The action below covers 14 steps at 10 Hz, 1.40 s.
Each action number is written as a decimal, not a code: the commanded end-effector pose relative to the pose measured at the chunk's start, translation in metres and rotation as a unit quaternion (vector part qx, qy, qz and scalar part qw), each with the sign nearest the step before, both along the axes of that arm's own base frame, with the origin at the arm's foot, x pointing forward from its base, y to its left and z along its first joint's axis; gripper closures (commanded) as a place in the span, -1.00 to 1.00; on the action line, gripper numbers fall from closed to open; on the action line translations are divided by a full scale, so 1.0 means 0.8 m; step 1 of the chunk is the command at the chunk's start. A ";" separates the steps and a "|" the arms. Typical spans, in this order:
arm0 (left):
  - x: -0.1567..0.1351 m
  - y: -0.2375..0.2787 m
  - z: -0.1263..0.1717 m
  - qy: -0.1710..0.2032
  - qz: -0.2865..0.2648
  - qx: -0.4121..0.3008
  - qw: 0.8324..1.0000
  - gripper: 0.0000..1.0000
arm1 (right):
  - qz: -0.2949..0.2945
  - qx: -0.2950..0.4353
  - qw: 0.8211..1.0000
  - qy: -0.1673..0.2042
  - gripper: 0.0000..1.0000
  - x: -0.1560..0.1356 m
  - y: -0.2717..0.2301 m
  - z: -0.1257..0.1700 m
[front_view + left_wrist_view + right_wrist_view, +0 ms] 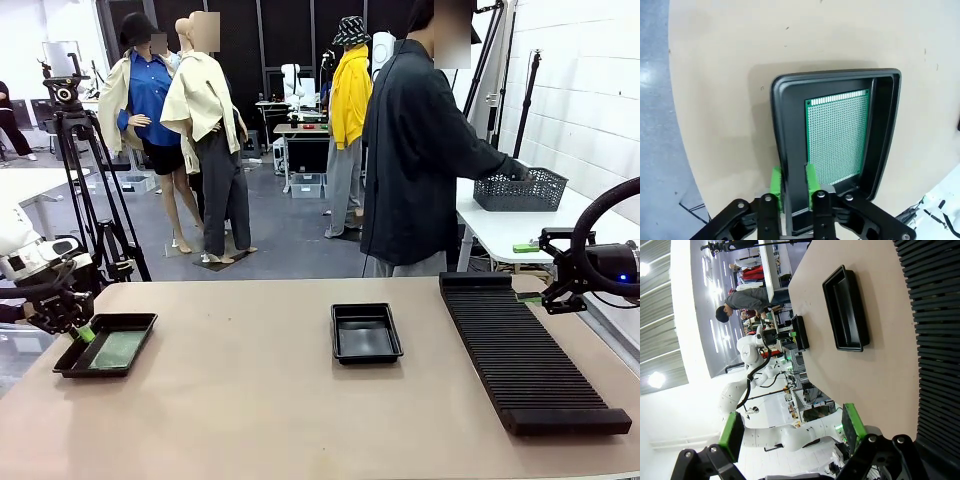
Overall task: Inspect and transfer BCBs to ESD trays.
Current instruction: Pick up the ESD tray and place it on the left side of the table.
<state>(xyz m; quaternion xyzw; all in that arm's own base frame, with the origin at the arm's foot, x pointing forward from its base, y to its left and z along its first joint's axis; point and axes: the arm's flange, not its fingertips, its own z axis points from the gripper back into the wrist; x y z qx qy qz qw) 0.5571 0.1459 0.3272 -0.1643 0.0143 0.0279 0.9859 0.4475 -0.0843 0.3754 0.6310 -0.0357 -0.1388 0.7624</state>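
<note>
A green BCB lies flat on the floor of the left ESD tray, at the table's left side. My left gripper straddles that tray's near rim: one green pad is outside the wall and one inside, a little apart, and neither holds the board. In the front view this gripper sits at the tray's left corner. A second ESD tray stands empty at mid-table. My right gripper is open with nothing between its fingers, hovering by the rack's far right end.
A long black ribbed rack covers the table's right side. A person stands at the far edge with one hand on a grey mesh basket on a white side table. Bare tabletop lies between the trays.
</note>
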 end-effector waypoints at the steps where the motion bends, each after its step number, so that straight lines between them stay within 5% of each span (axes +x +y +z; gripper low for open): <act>1: 0.001 0.001 0.004 0.009 -0.002 0.006 1.000 0.08 | 0.000 0.001 1.000 0.000 -1.00 -0.003 0.001 0.001; 5: -0.004 -0.003 0.033 0.002 0.013 -0.011 1.000 -1.00 | 0.000 0.001 1.000 0.000 -1.00 -0.003 0.001 0.001; 10: -0.009 -0.010 0.056 -0.009 0.018 -0.012 1.000 -1.00 | 0.000 0.001 1.000 0.000 -1.00 -0.003 0.001 0.001; 12: 0.009 -0.023 0.062 -0.027 0.086 0.007 0.996 -1.00 | 0.000 0.001 1.000 0.000 -1.00 -0.003 0.001 0.001; 13: -0.007 -0.007 0.057 -0.013 0.012 -0.007 1.000 -1.00 | 0.000 0.001 1.000 0.000 -1.00 -0.003 0.001 0.001; 14: -0.007 -0.007 0.057 -0.013 0.012 -0.007 1.000 -1.00 | 0.000 0.001 1.000 0.000 -1.00 -0.003 0.001 0.001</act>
